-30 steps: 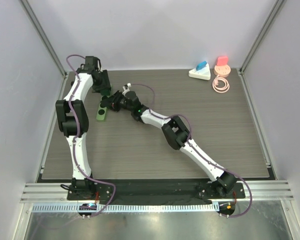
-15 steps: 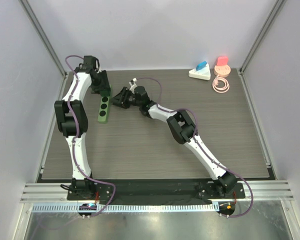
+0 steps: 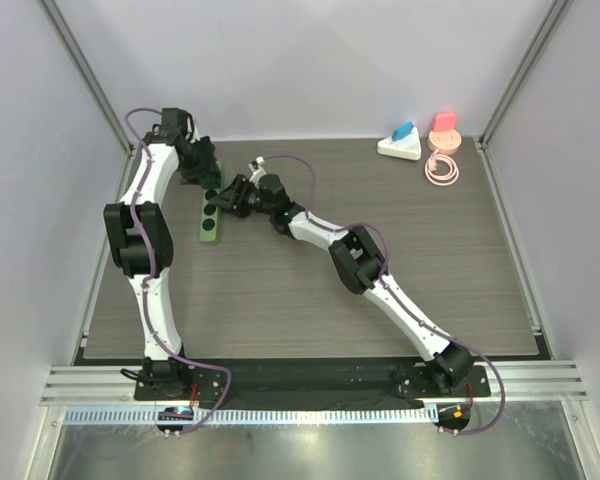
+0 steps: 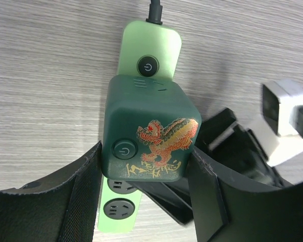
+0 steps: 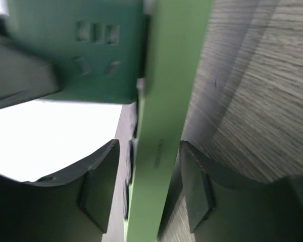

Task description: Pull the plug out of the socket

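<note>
Left wrist view: the left pincer (image 4: 144, 154) is closed on the dark green cube plug (image 4: 149, 126), one pad against each of two opposite sides. The cube, marked with a red-and-gold dragon, sits on the light green power strip (image 4: 149, 48), just below its round switch. Whether its pins are still fully seated cannot be told, but the cube touches the strip and has not come away. Right wrist view: the right pincer (image 5: 147, 156) straddles the strip edge-on with its jaws parted, and a dark gap shows at one pad, so it does not clamp. Top view: over the last second this pincer, then nearly shut at the strip, drew back toward the middle of the desk (image 3: 400, 260), spread its jaws and returned to the strip's side, while the left arm shifted only slightly. Reading for the task — the plug is held, the strip not yet pinned; closing the right jaws would probably anchor the strip before the left arm pulls
</note>
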You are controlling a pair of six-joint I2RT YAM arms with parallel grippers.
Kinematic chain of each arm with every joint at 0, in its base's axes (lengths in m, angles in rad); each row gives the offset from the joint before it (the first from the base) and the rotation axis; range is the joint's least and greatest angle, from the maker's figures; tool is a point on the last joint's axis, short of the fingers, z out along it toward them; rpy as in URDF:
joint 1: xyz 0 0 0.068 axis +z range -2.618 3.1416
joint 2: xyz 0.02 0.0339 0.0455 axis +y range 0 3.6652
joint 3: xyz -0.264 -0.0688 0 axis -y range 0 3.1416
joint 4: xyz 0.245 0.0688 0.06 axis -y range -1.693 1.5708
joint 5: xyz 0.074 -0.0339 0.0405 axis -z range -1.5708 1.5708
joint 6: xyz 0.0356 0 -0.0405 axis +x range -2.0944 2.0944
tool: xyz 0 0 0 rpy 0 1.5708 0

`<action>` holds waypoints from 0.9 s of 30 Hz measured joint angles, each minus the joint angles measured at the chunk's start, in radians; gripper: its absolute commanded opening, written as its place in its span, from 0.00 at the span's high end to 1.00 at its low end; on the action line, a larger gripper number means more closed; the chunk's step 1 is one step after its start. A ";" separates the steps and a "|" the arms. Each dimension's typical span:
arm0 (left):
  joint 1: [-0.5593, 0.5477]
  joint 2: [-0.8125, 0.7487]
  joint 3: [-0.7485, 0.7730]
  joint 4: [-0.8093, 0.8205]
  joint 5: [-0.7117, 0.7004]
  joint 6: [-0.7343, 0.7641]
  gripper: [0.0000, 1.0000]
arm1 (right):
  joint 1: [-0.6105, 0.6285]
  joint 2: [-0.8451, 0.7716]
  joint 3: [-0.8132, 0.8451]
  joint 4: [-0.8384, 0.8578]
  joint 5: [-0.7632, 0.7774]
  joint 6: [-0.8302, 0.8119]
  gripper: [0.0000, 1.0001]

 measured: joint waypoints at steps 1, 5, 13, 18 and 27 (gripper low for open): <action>-0.001 -0.007 -0.004 0.000 0.005 0.000 1.00 | 0.003 0.007 0.008 0.002 0.011 0.003 0.45; -0.003 -0.029 -0.008 -0.004 0.019 0.004 1.00 | 0.008 0.026 0.032 0.013 0.043 0.016 0.49; 0.003 -0.035 -0.032 0.031 0.018 0.009 1.00 | 0.012 0.060 0.064 0.049 0.091 0.105 0.91; 0.009 -0.052 -0.102 0.105 0.010 0.014 1.00 | 0.024 0.093 0.100 0.047 0.132 0.201 0.99; 0.014 -0.163 -0.336 0.334 -0.026 0.006 1.00 | 0.042 0.119 0.154 -0.022 0.163 0.335 0.99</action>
